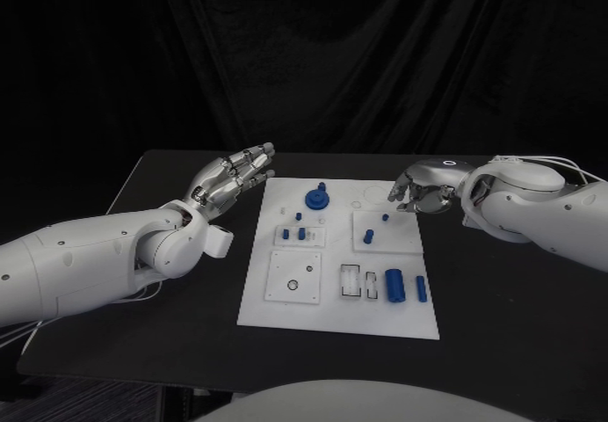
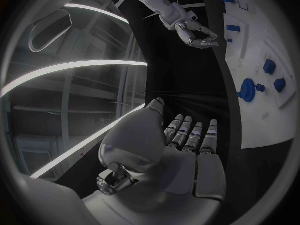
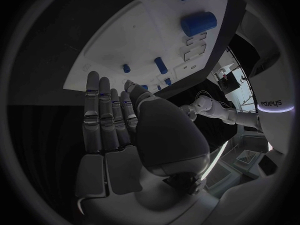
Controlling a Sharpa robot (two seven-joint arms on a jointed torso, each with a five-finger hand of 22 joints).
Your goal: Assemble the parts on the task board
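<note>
Item: task board [image 1: 380, 321], white plate lying flat in the middle of the black bench [image 1: 165, 308].

Parts on board: a blue round knob part [image 1: 317, 198] is standing near the far left corner; two short blue pegs [image 1: 295, 234] are sitting in a small plate just behind mid-board on the left; two blue pegs are standing in the square plate to their right; two blue cylinders [image 1: 395, 286] are lying loose near the right edge, beside a row of open rectangular slots (unfilled, as far as can be told).

Left hand [image 1: 232, 182]: hovering off the board's far left corner, above the bench, fingers [image 2: 190, 133] extended side by side, holding nothing.

Right hand [image 1: 421, 193]: hovering at the board's far right corner, fingers [image 3: 106, 110] straight and close together in its wrist view, holding nothing; the head view is suggesting a slight curl, but no part is in it.

Step in hand (a judgement): neither hand is committing to a part yet. The loose cylinders are lying nearest the right arm, so the right hand seems the natural one to reach. Doing it well is meaning approaching from above, pinching one cylinder across its width without nudging its neighbour, then lining it up with a slot before lowering.
</note>
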